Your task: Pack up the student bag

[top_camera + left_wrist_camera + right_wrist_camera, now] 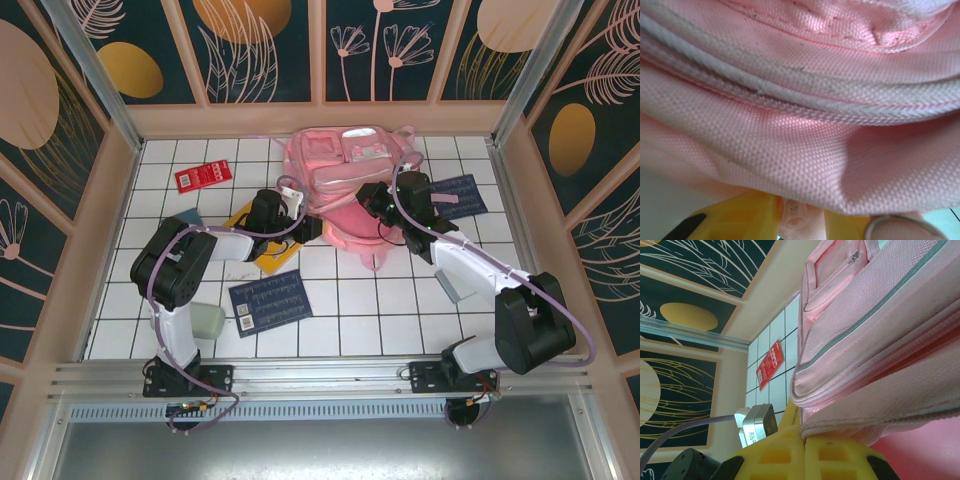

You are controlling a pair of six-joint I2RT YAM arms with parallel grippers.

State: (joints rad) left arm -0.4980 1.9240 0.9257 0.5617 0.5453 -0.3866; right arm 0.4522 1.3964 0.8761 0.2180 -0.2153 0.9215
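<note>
The pink student bag point(345, 175) lies at the back middle of the tiled table. My left gripper point(305, 226) is at its lower left edge. In the left wrist view, pink fabric point(800, 125) presses close above the yellow fingers point(740, 222), which are closing on a small pink pull tab point(792, 215). My right gripper point(372, 200) sits at the bag's lower middle. In the right wrist view its yellow fingers point(770, 455) meet, pinching the bag's fabric edge point(840, 422) at the tips point(804, 437). The bag's side, with a grey strip point(865, 315), rises above.
A yellow item point(262, 252) lies under my left arm. Near the front is a dark blue notebook point(270, 300), a red packet point(203, 177) at the back left, another dark book point(455, 195) right of the bag. A metal ring point(900, 227) hangs by the left fingers.
</note>
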